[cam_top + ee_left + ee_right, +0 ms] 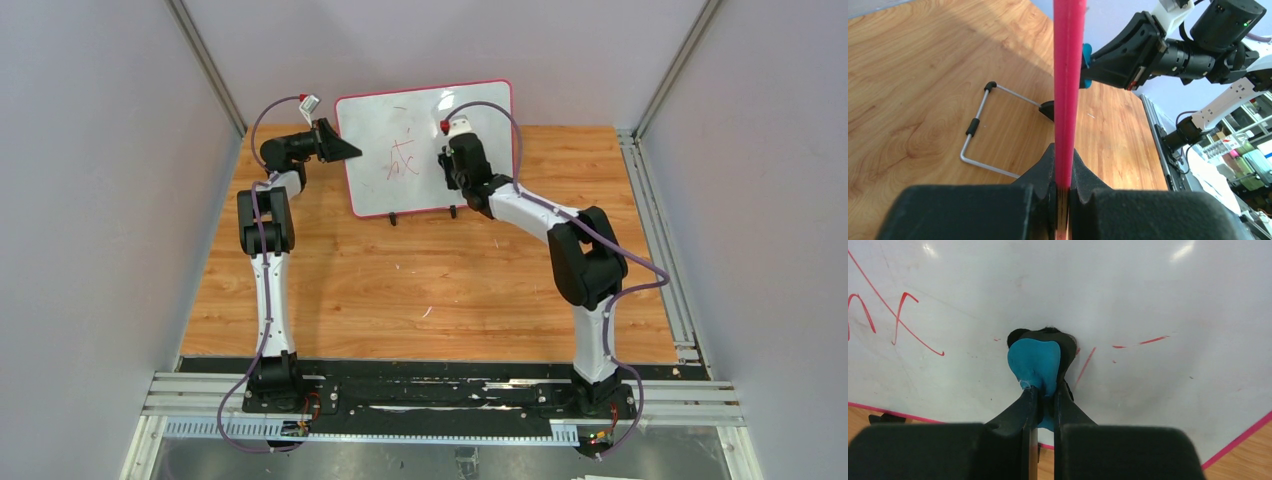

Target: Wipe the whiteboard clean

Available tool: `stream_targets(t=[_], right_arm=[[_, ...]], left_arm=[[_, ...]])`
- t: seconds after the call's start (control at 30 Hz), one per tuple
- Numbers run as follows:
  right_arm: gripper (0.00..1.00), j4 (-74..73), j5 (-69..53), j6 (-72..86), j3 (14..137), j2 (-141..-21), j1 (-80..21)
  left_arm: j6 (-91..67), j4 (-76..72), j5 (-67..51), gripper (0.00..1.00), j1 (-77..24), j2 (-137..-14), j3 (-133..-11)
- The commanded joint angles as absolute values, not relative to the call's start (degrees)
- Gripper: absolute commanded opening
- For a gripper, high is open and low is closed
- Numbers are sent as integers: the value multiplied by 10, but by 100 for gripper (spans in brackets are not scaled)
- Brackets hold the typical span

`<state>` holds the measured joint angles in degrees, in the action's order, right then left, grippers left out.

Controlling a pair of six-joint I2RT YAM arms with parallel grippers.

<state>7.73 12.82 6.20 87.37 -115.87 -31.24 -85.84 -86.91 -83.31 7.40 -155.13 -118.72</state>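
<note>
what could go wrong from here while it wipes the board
1. The left hand pinches only the thin edge of the whiteboard, which is propped by a light wire stand; a hard push could slip it free or tip it.
2. The right hand grips just the narrow middle of the eraser, so it may twist or pop out against the board.
3. The red character sits beside the eraser, not under it; a short sweep could miss it.
</note>
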Motion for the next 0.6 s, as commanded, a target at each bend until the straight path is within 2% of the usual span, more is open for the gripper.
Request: stream_targets(t=[0.0, 0.27, 0.57], right_arm=[[1, 89, 123, 70, 895, -1180, -324], [0, 79, 157, 38, 912, -1194, -300], [1, 82, 163, 26, 891, -1150, -239]], left_arm=[[-821, -904, -853, 0, 84, -1573, -1192], [-823, -904, -853, 0, 84, -1575, -1193], [-826, -903, -853, 0, 84, -1577, -1197]])
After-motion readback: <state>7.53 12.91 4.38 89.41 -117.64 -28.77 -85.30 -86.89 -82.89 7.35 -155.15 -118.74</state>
